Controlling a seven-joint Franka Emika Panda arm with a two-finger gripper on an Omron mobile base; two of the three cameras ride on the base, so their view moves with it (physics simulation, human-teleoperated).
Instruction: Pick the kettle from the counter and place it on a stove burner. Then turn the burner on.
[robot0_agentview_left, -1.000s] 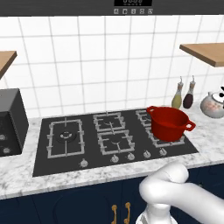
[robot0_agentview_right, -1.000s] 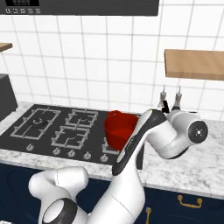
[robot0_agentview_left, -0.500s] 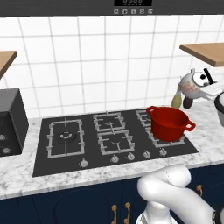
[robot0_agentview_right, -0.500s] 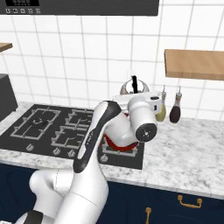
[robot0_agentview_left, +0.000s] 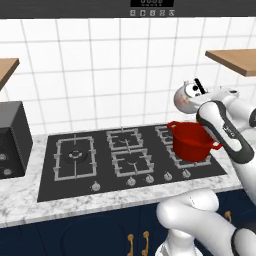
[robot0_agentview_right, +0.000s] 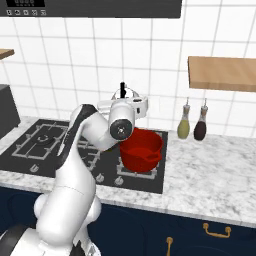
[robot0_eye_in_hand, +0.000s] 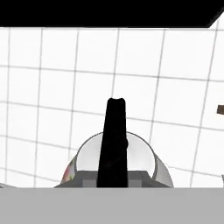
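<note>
Above stove (robot0_agentview_left: 80, 176), kettle (robot0_agentview_left: 184, 98) hangs over red pot (robot0_agentview_left: 192, 141), bottles (robot0_agentview_right: 192, 121) aside.

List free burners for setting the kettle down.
Free: the big left burner, bordered by the counter and the two middle burners, also bare. Crowded: the right side, under the red pot; the kettle hangs there.

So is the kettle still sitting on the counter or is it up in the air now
In the air. The kettle hangs at the end of the arm above the red pot, level with the wall tiles, touching neither counter nor stove.
</note>
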